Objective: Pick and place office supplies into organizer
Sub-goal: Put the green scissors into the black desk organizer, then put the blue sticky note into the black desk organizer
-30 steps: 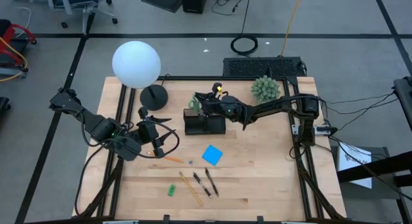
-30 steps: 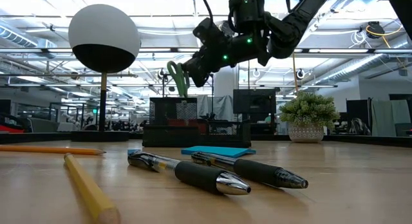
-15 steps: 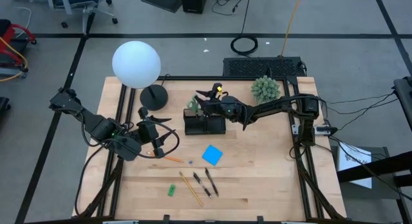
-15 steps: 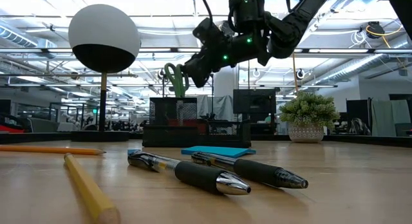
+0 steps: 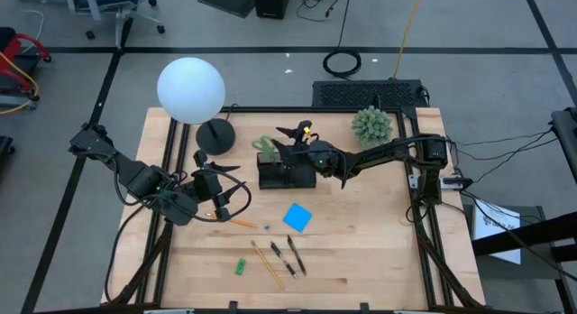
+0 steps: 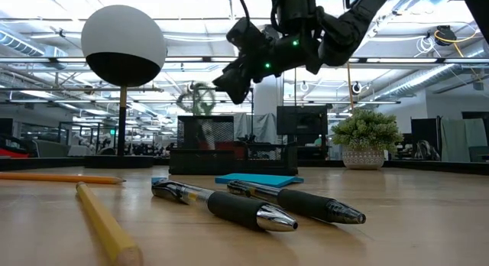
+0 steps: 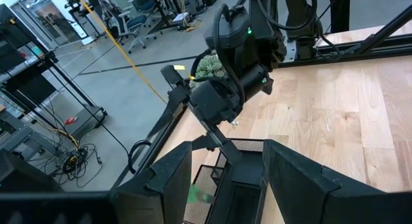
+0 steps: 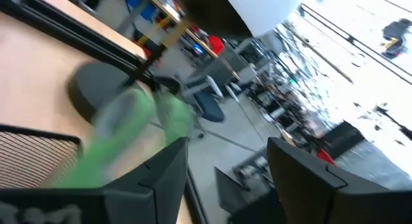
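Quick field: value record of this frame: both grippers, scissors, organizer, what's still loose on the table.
right gripper: open, above the organizer's left end, nothing held
scissors: green handles, blurred, poking up over the organizer's tall mesh compartment, clear of the right gripper
organizer: black tray, table's far centre
left gripper: open, empty, waiting at the table's left
loose on table: blue sticky pad, two pens, yellow pencil, orange pencil, green eraser
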